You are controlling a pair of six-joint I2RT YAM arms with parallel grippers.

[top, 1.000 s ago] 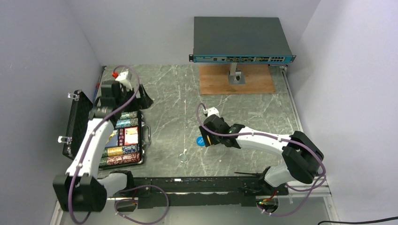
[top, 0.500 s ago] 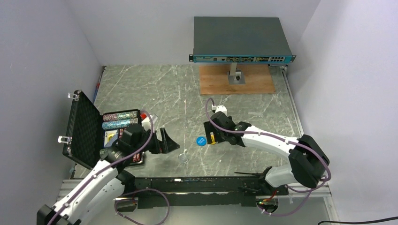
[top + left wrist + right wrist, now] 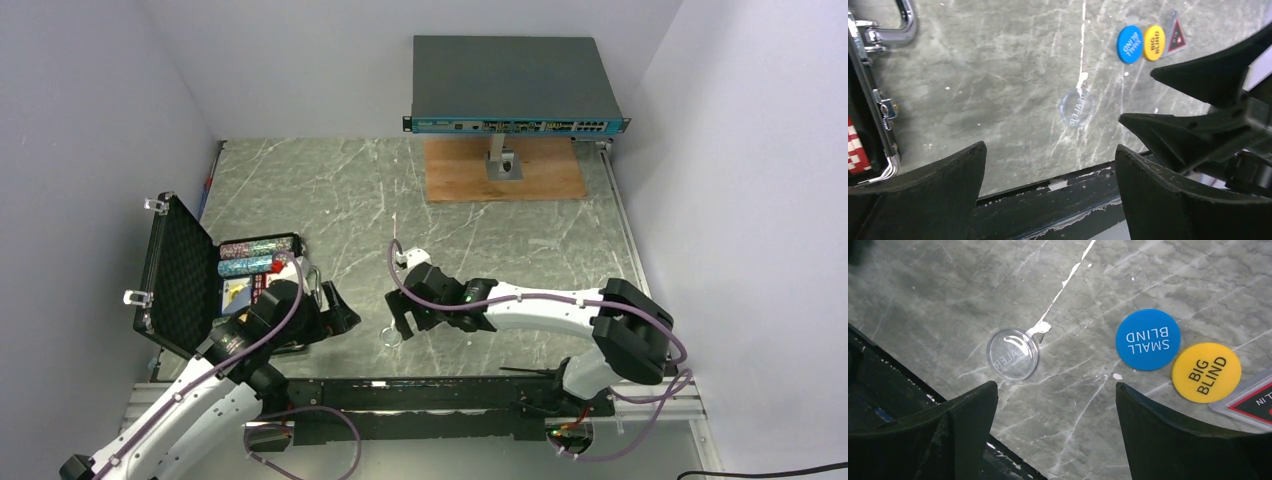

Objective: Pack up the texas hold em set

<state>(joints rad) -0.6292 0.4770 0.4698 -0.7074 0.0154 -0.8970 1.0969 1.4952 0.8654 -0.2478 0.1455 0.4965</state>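
Both wrist views give legible lettering: blue disc (image 3: pixel 1148 339) marked SMALL BLIND and yellow disc (image 3: pixel 1206 372) marked BIG BLIND, side by side to the right of clear disc (image 3: pixel 1012 354). Corner of red triangular token (image 3: pixel 1255 407) just past the yellow one.

Top external view hides those three under right arm (image 3: pixel 540 300). Shows instead open black case (image 3: pixel 180 275) well left of clear disc, foam-lined lid raised, chip rows (image 3: pixel 258 247) inside.

Left wrist view adds curved chrome handle (image 3: pixel 905 22) on case edge.

Jaws of left gripper (image 3: pixel 340 312) spread wide, empty, between case and clear disc. Jaws of right gripper (image 3: pixel 400 320) spread wide, empty, just beside clear disc.

Well beyond clear disc, at far wall: grey metal switch (image 3: pixel 515 85) over wooden board (image 3: pixel 505 170).

Surface of table (image 3: pixel 500 230): grey veined stone, scratched.
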